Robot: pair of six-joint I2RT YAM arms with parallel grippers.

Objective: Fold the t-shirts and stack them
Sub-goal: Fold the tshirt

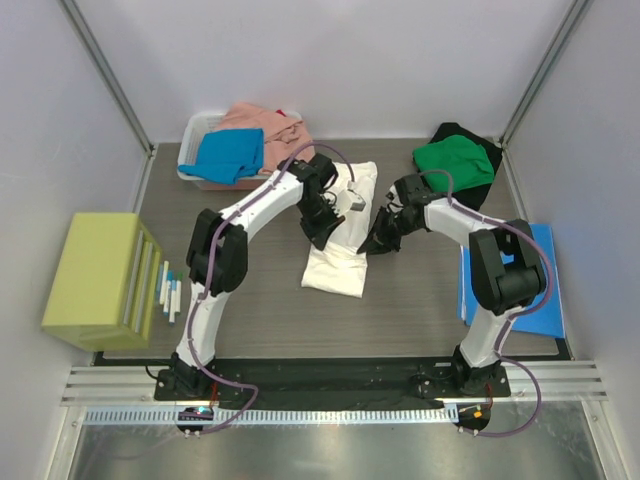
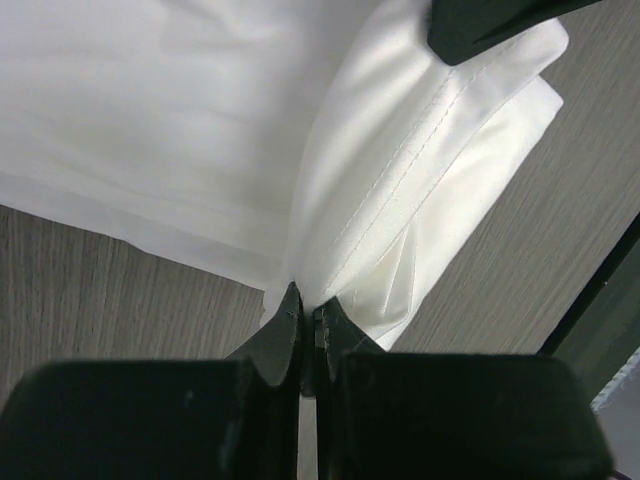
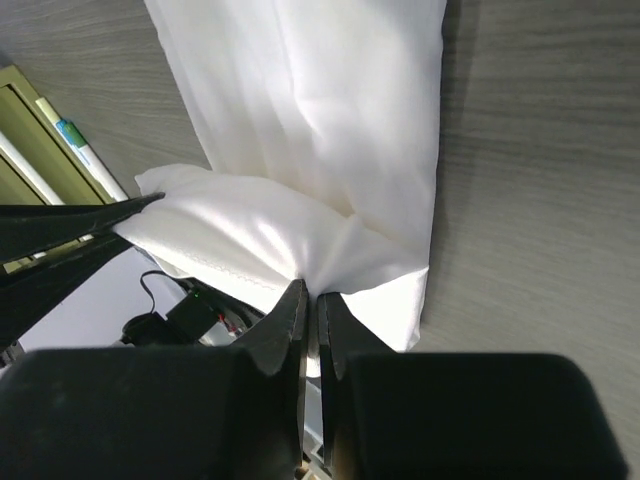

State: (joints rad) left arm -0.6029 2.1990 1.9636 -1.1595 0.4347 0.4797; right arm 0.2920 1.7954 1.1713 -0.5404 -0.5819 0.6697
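Note:
A white t-shirt [image 1: 340, 268] lies as a long folded strip in the middle of the table, one end lifted. My left gripper [image 1: 325, 236] is shut on a hemmed edge of the white t-shirt [image 2: 200, 120], as the left wrist view [image 2: 307, 305] shows. My right gripper [image 1: 373, 243] pinches the same lifted end from the other side, shut on the cloth [image 3: 320, 100] in its own view [image 3: 312, 298]. A green t-shirt [image 1: 452, 160] lies on a black one [image 1: 484, 186] at the back right. A bright blue t-shirt [image 1: 230, 152] and a salmon pink one [image 1: 265, 125] lie in the basket.
The white plastic basket [image 1: 195, 130] stands at the back left. A flat blue folder [image 1: 537, 290] lies at the right edge beside the right arm. A yellow-green box [image 1: 100, 280] with several markers [image 1: 170, 292] next to it stands at the left.

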